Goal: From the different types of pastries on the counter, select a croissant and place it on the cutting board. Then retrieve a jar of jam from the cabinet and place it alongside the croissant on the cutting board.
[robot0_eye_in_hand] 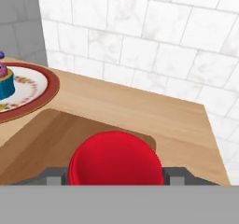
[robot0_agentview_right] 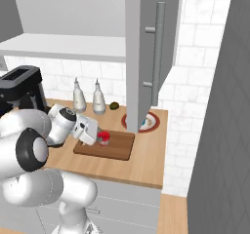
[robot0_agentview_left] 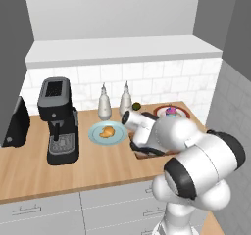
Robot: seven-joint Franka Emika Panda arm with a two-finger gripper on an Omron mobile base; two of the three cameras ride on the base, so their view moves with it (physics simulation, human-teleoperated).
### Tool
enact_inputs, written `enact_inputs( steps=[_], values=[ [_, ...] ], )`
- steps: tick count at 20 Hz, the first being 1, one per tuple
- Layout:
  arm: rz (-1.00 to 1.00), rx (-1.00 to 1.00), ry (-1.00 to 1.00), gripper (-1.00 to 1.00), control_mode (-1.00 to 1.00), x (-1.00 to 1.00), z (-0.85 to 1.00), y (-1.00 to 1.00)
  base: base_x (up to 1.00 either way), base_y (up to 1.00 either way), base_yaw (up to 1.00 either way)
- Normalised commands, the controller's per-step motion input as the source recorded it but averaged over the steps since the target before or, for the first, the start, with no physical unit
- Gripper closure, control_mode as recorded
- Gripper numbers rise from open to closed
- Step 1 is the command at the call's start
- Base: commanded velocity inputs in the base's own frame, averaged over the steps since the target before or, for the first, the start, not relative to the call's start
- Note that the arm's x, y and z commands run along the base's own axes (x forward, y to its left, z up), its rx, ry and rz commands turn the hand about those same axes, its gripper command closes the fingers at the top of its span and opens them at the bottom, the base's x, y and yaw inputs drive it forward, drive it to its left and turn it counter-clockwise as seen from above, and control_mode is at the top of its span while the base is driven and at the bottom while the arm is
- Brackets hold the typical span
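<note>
Even, bright rendered light throughout; only soft shadows are cast under the cabinet (robot0_agentview_left: 122, 50). No glare is seen. Slight softness, low resolution; no edge distortion.

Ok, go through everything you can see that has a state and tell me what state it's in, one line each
claw: shut on the jar of jam, low over the cutting board
jar of jam: upright, red lid on, between the claw's fingers
croissant: lying on its blue plate, not on the board
cupcake: upright on the red-rimmed plate
cutting board: flat on the counter
cabinet door: swung open
</note>
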Motion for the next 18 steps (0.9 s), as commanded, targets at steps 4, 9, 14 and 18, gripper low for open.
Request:
enact_inputs(
  steps=[4,9,14,18],
  values=[
    [-0.19,0.00,-0.10,1.00,-1.00,0.75,0.01,0.07,0.00,0.00,0.00],
    [0.00,-0.02,-0.10,1.00,-1.00,0.18,-0.34,0.00,0.00,0.00,0.00],
    [0.00,-0.06,-0.19,1.00,-1.00,0.16,-0.32,-0.04,0.00,0.00,0.00],
    [0.00,0.00,0.00,1.00,-1.00,-0.08,-0.15,-0.06,0.00,0.00,0.00]
  ],
)
